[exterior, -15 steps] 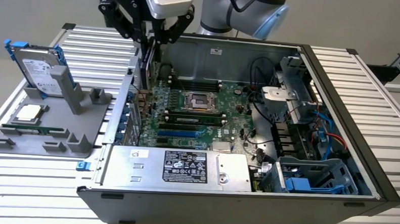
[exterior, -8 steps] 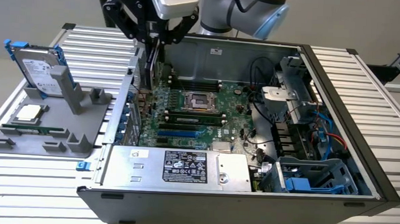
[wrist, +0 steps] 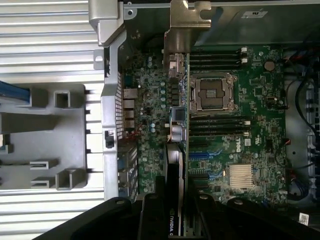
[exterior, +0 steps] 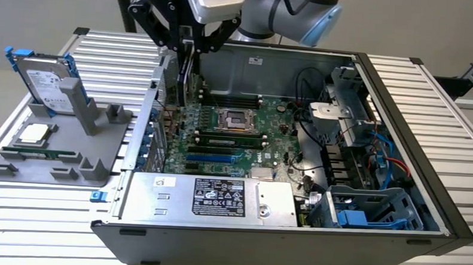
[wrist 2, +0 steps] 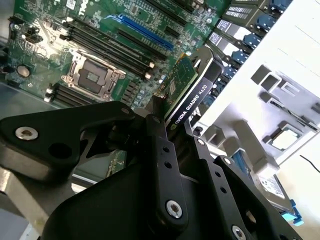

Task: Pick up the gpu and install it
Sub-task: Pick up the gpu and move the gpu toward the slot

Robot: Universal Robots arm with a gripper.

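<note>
Surface: ribbed metal table (exterior: 49, 220) with an open computer case (exterior: 295, 255) lying on it, its motherboard (exterior: 220, 138) facing up.
Pincer: the gripper (exterior: 189, 46) hangs over the far left part of the case, as the exterior view has it. Its black fingers (wrist 2: 160, 145) are clamped on the top edge of the gpu (wrist 2: 192, 95).
Gpu: a slim dark blade seen edge-on, hanging from the pincer above the board's left side, just beside the case's left wall. I cannot tell whether its lower edge touches the board.
Left of case: grey holder tray (exterior: 27, 171), with a hard drive (exterior: 43, 82) standing upright at its far end.
Near side: silver power supply (exterior: 210, 197) inside the case.
</note>
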